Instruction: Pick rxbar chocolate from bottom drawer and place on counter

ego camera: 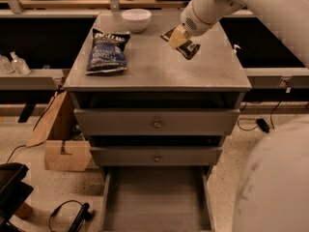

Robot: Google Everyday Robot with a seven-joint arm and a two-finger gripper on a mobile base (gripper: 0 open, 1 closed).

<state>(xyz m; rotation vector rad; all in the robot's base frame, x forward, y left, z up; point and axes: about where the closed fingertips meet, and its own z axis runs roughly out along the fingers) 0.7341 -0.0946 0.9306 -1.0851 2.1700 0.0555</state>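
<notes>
My gripper [177, 37] is over the right rear part of the counter [159, 69], at the end of my white arm coming in from the upper right. It is shut on the rxbar chocolate [185, 45], a small black wrapper with pale markings that sticks out on both sides of the pale fingers [176, 36]. The bar is held tilted over the counter top; I cannot tell whether it touches. The bottom drawer [157, 202] stands pulled out at the foot of the cabinet, its grey floor bare.
A large blue chip bag [108, 51] lies on the counter's left half. A white bowl [135, 19] sits at the counter's back edge. Two upper drawers with round knobs [157, 124] are closed. A cardboard box [60, 139] and cables lie on the floor at left.
</notes>
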